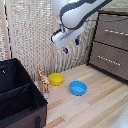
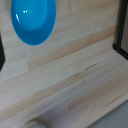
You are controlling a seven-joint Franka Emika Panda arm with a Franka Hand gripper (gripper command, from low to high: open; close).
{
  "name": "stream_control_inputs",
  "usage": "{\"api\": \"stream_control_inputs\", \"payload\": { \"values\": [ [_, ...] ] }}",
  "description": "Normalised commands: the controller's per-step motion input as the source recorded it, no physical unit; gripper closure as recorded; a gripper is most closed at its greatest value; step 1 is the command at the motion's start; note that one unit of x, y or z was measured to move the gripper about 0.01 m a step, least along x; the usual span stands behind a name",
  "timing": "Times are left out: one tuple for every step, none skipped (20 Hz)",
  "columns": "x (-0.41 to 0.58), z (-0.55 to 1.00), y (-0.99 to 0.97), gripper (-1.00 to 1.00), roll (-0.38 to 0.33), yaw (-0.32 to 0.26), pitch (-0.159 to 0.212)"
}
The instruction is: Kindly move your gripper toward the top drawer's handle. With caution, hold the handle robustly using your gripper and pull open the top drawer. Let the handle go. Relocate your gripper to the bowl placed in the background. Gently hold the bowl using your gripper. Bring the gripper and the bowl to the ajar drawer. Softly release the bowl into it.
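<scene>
My gripper hangs high above the wooden table, open, with nothing between its blue-tipped fingers. It is off to the exterior view's left of the dresser and touches nothing. The top drawer, a brown front in a dark frame, looks shut, and its thin silver handle is free. The small yellow bowl sits on the table near the woven screen, below the gripper and further toward the exterior view's left. In the wrist view I see neither the fingers nor the yellow bowl.
A blue bowl rests on the table beside the yellow one. A lower drawer sits under the top one. A black case fills the exterior view's left, with a small orange toy next to it.
</scene>
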Motion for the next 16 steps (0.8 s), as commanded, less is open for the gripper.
{"api": "stream_control_inputs", "payload": {
  "values": [
    [0.103,0.08,0.0,-1.0,-0.296,0.171,-0.074],
    [0.094,0.07,0.0,-1.0,-0.3,0.17,-0.069],
    [0.091,0.03,0.0,-1.0,-0.314,0.159,-0.045],
    [0.106,0.0,-0.01,-1.0,-0.332,0.141,-0.015],
    [0.111,0.0,-0.02,-1.0,-0.341,0.136,-0.007],
    [0.111,0.0,-0.03,-1.0,-0.349,0.132,-0.002],
    [0.111,0.0,-0.04,-1.0,-0.354,0.129,0.0],
    [0.117,0.0,-0.04,-1.0,-0.358,0.125,0.0],
    [0.126,0.0,-0.05,-1.0,-0.362,0.121,0.0],
    [0.131,0.0,-0.05,-1.0,-0.364,0.119,0.0],
    [0.157,0.0,-0.06,-1.0,-0.37,0.107,0.0],
    [0.2,0.0,-0.11,-1.0,-0.372,0.072,0.0],
    [0.203,0.0,-0.17,-1.0,-0.366,0.04,0.0],
    [0.163,0.01,-0.21,-1.0,-0.353,0.039,0.0],
    [0.02,0.03,-0.41,-1.0,-0.294,0.05,-0.027],
    [0.0,0.03,-0.53,-1.0,-0.257,0.051,-0.056]
  ]
}}
